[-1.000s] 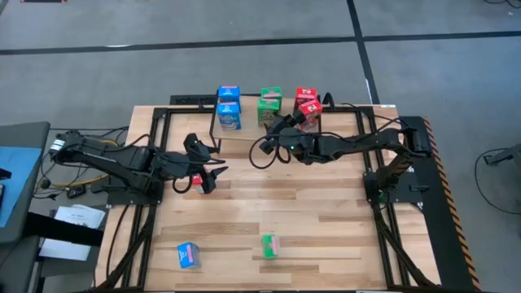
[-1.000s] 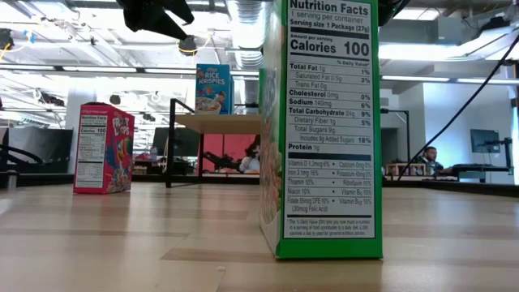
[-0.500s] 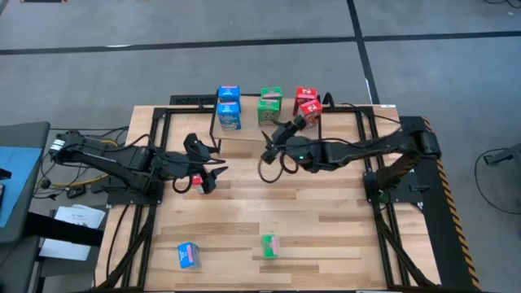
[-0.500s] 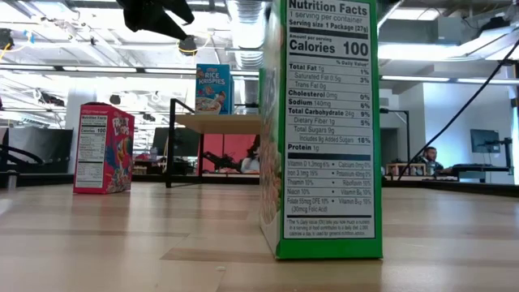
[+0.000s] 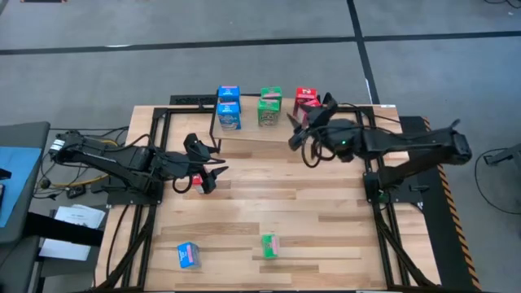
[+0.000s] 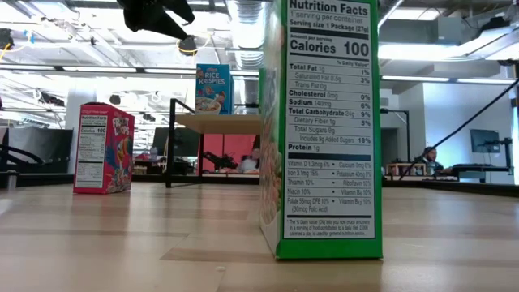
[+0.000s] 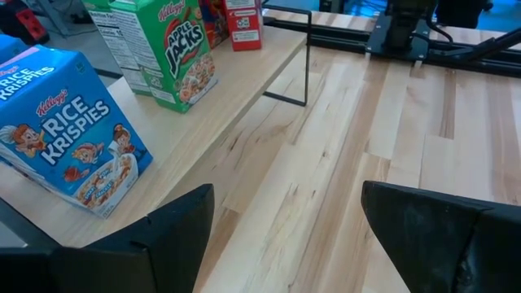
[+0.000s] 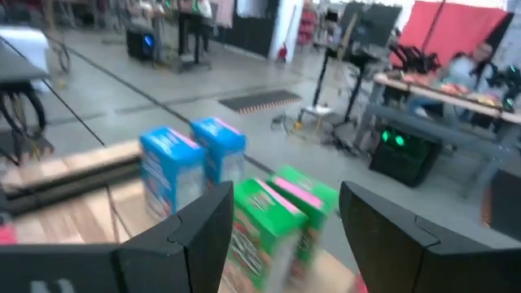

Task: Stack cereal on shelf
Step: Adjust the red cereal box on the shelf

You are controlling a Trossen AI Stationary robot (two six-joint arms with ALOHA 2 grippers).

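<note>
The shelf (image 5: 248, 130) stands at the table's far side. On it are blue cereal boxes (image 5: 229, 115), green ones (image 5: 269, 112) and red ones (image 5: 308, 104); the left wrist view shows a blue box (image 7: 65, 130) and a green box (image 7: 167, 49) resting on its plank (image 7: 244, 106). A red box (image 5: 196, 183) stands upright on the table, seen also in the low view (image 6: 103, 148). My left gripper (image 7: 285, 228) hovers open above it (image 6: 162, 15). My right gripper (image 5: 298, 134) is open and empty (image 8: 285, 244), raised in front of the shelf's right half.
A blue box (image 5: 189, 255) and a green box (image 5: 269, 245) stand on the table near its front edge; that green box (image 6: 320, 130) fills the middle of the low view. Bare wood lies between them and the shelf.
My right gripper has drawn back from the red boxes on the shelf toward the table's right edge and has risen. The boxes on the shelf stay where they were.
</note>
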